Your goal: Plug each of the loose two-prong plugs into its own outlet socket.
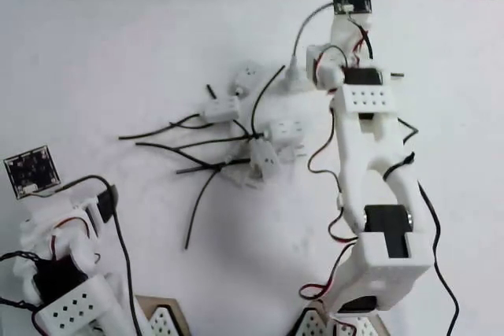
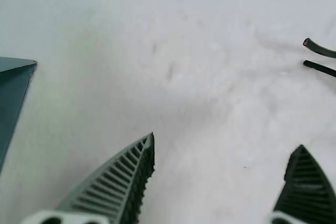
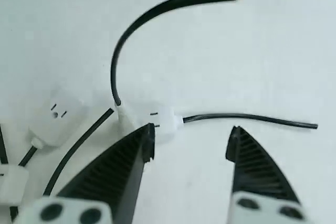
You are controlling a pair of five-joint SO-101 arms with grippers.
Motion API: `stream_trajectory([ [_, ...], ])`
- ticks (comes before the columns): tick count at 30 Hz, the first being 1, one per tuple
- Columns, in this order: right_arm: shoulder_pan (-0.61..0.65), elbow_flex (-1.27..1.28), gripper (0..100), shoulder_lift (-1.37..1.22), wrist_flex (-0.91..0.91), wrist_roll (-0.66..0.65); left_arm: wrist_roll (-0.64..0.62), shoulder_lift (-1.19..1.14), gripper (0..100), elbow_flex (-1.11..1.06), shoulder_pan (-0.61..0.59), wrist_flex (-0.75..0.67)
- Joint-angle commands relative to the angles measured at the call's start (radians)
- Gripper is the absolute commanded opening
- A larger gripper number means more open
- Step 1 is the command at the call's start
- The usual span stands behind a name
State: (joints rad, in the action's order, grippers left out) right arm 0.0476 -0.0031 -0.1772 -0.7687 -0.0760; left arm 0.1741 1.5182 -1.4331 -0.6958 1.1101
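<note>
High view: left pincer (image 2: 226, 142) wide, low over bare worktop (image 1: 118, 53) at the near left, probably parked out of the way. Plugs (image 1: 264, 155) and sockets (image 1: 287, 130) tangle mid-worktop. Right pincer (image 3: 192, 128) wide, socket just ahead, likely lining up a grasp.

two black cable ends (image 2: 320, 50) run off the edge. white block (image 3: 10, 178) cropped at edge. central tangle (image 1: 264, 155): too small to tell what's plugged in.

Tangled cords (image 1: 194, 208) and sockets (image 1: 285, 130) crowd the middle of the table (image 1: 94, 53); its left offers passage.
</note>
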Motion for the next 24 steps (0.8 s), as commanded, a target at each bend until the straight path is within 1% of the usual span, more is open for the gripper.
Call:
stream_trajectory([
  [1,0.015,-0.064,21.9,0.076,-0.191,-0.003,-0.002,0.015,38,0.005,-0.001,-0.02],
  [7,0.107,-0.06,21.9,0.111,-0.463,-0.003,-0.002,0.015,38,0.005,-0.001,-0.02],
  [14,0.236,-0.06,21.9,0.108,-0.674,-0.002,-0.002,0.015,38,0.005,-0.001,-0.02],
  [18,0.326,-0.06,21.9,0.108,-0.739,-0.002,-0.002,0.015,38,0.005,-0.001,-0.02],
  [24,0.432,-0.06,21.9,0.105,-0.759,-0.002,-0.002,0.015,38,0.005,-0.001,-0.02],
])
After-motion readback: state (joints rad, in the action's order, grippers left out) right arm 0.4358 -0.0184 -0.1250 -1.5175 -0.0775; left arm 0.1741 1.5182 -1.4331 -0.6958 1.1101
